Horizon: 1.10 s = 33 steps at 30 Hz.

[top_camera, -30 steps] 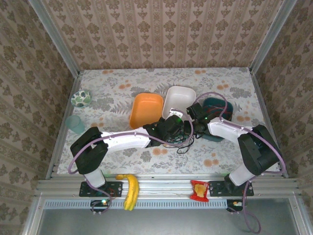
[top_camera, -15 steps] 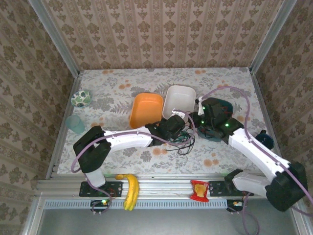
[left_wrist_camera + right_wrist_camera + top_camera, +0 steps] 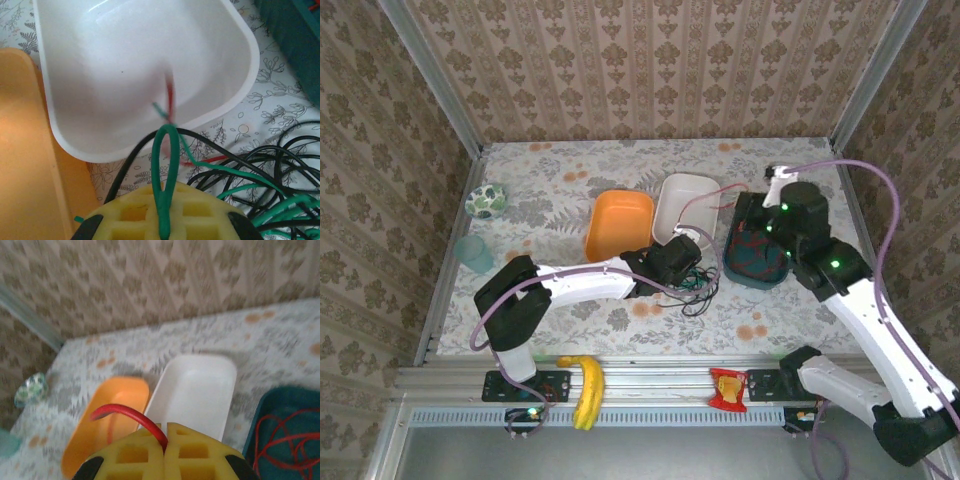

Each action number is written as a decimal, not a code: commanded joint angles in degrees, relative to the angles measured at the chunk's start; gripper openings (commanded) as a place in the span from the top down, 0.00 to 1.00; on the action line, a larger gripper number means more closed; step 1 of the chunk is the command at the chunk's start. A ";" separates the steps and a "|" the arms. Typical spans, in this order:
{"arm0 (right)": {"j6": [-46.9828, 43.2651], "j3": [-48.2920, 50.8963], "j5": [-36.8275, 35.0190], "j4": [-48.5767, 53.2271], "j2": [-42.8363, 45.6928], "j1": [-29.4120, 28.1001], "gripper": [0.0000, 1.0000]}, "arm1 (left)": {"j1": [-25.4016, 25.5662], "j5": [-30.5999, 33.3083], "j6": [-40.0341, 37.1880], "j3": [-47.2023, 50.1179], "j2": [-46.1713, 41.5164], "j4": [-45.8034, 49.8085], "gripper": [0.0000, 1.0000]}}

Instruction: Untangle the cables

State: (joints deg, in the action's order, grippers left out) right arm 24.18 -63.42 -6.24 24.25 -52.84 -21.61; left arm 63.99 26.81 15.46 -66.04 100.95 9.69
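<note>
The cables (image 3: 695, 287) lie as a small tangle of black, green and red wires on the flowered table, in front of the white tray (image 3: 685, 205). My left gripper (image 3: 687, 252) sits low at the tangle's edge, shut on a green cable loop (image 3: 167, 165) that stands up between its yellow pads (image 3: 200, 210). Black cables (image 3: 260, 165) spread to its right. My right gripper (image 3: 767, 197) is raised over the teal tray (image 3: 735, 262), shut on a red cable (image 3: 125, 412) that arcs out of its pads (image 3: 135, 455). The red cable (image 3: 720, 201) stretches from it down toward the tangle.
An orange tray (image 3: 618, 225) lies left of the white one. A red wire coil (image 3: 280, 432) rests in the teal tray (image 3: 260, 420). A green bowl (image 3: 485, 200) and a teal cup (image 3: 475, 253) stand at the left edge. A banana (image 3: 585, 390) and a snack packet (image 3: 728, 388) lie on the front rail.
My right arm has risen and swung back to the right, away from the tangle, drawing the red cable with it. The left gripper has stayed at the tangle.
</note>
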 commanded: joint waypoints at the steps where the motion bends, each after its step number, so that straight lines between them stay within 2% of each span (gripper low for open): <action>1: -2.00 -3.99 -4.75 -2.12 3.09 2.17 1.00 | -0.70 0.09 1.32 -1.41 1.01 2.83 1.00; 8: -4.49 -6.70 -11.20 -3.86 5.46 4.43 1.00 | -1.23 0.28 2.54 -1.32 0.92 3.66 1.00; 15: -2.27 -4.87 -13.58 1.40 3.47 6.80 1.00 | -1.50 0.27 3.18 -1.27 0.79 3.67 1.00; 19: 2.40 -1.24 -15.29 1.07 4.94 10.34 1.00 | -1.58 0.42 3.32 -1.15 0.86 3.67 1.00; 25: 4.88 -1.49 -20.95 2.28 5.97 16.64 1.00 | -2.35 1.93 5.25 -0.42 0.24 4.63 1.00; 33: 5.87 -1.09 -13.73 0.36 6.50 25.12 1.00 | -3.79 1.84 8.05 1.09 -0.92 4.79 1.00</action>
State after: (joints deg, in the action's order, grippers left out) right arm 28.51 -64.05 -22.24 25.96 -47.20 1.63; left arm 60.82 27.24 21.34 -65.93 101.43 11.99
